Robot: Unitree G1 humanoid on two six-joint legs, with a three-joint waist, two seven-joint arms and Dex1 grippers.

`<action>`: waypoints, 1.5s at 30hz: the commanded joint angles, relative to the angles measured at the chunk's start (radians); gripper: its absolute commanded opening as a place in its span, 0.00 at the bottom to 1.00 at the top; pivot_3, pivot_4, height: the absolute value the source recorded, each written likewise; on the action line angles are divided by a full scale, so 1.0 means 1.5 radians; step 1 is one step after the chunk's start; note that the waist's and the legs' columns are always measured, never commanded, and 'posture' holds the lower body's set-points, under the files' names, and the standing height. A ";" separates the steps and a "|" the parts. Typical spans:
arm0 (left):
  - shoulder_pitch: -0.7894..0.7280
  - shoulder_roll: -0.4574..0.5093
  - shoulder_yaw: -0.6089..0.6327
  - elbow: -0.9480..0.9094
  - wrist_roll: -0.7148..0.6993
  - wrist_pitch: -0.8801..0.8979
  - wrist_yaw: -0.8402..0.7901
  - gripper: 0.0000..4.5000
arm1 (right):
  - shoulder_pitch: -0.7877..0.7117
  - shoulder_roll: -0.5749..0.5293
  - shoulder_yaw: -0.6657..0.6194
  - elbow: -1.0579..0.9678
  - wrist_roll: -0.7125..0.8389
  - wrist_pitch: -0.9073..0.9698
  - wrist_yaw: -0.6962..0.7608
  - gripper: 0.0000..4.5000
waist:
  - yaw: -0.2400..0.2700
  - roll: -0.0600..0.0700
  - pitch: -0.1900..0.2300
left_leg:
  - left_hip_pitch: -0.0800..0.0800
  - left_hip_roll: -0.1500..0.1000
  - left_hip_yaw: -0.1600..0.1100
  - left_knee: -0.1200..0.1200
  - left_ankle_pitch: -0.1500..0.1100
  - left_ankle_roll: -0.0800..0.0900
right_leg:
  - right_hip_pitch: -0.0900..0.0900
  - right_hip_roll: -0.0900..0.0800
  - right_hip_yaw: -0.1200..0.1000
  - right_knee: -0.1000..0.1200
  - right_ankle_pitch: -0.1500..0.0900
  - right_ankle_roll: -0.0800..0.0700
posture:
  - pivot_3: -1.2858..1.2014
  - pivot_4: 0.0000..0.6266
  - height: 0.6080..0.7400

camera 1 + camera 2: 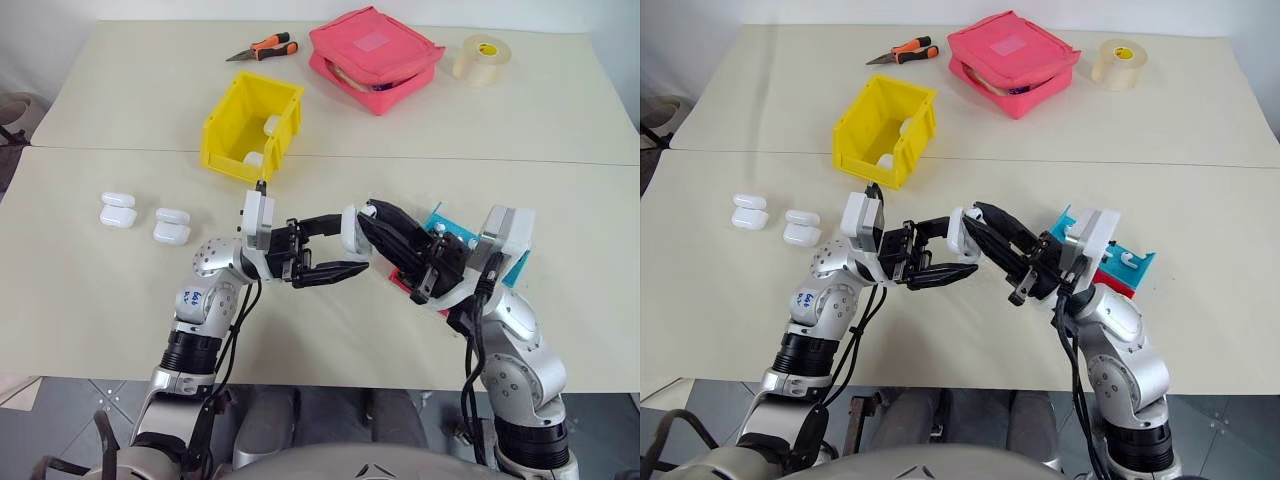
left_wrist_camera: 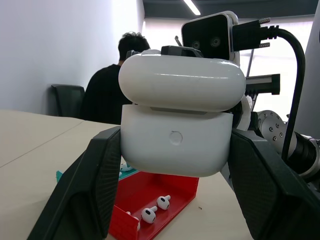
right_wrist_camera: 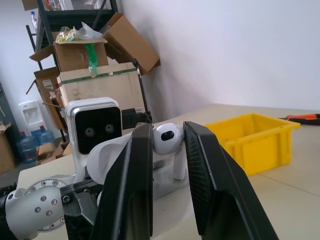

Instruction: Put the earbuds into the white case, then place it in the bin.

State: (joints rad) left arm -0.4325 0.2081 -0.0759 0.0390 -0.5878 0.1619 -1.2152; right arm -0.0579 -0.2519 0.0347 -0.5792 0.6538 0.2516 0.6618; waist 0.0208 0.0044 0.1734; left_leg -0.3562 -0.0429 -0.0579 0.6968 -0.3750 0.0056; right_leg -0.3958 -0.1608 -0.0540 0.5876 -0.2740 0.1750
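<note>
My left gripper [image 1: 353, 245] is shut on the white case [image 2: 177, 145], holding it above the table by its sides. The case's lid [image 2: 182, 82] is swung wide open on its hinge. My right gripper [image 3: 167, 131] is shut on one of the earbuds [image 3: 168, 139], its stem pointing down, right at the top of the case [image 1: 352, 230]. A few more earbuds [image 2: 150, 214] lie in the red tray. At the back of the table stands the yellow bin [image 1: 222, 128], with white cases inside.
Two more white cases [image 1: 118, 210] lie on the table to the left. A red-and-blue tray [image 1: 1122, 264] sits under my right arm. Behind are a pink pouch [image 1: 375, 55], a tape roll [image 1: 481, 58] and orange pliers [image 1: 263, 48]. A person [image 2: 107, 90] sits in the background.
</note>
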 commanded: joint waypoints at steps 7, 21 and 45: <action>-0.011 -0.030 -0.001 -0.016 -0.012 -0.025 -0.003 0.62 | 0.024 -0.011 0.001 0.030 -0.008 -0.008 -0.002 0.16 | 0.000 0.000 0.000 | 0.000 0.000 0.000 0.000 0.000 0.000 | 0.000 0.000 0.000 0.000 0.000 0.000 | 0.52 0.24 1.00; -0.027 -0.063 0.018 0.021 0.003 -0.076 0.005 0.62 | 0.036 -0.109 -0.024 -0.009 0.071 0.050 0.025 0.16 | 0.001 0.000 0.000 | 0.000 0.000 0.000 0.000 0.000 0.000 | 0.000 0.000 0.000 0.000 0.000 0.000 | 0.52 0.24 1.00; -0.010 -0.049 0.008 0.074 0.029 -0.140 -0.064 0.62 | 0.171 -0.285 -0.311 -0.079 0.142 0.119 0.073 0.99 | 0.006 0.000 0.000 | -0.002 -0.001 0.004 0.000 -0.001 0.001 | 0.000 0.000 -0.001 -0.002 0.000 0.000 | 0.52 0.24 1.00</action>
State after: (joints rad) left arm -0.4542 0.1251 -0.0617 0.1682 -0.5430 -0.0229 -1.2923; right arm 0.1443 -0.6623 -0.3175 -0.6588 0.8807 0.4778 0.7226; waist 0.0303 0.0041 0.1738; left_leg -0.3587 -0.0437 -0.0503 0.6969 -0.3761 0.0075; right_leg -0.3952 -0.1615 -0.0554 0.5847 -0.2739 0.1751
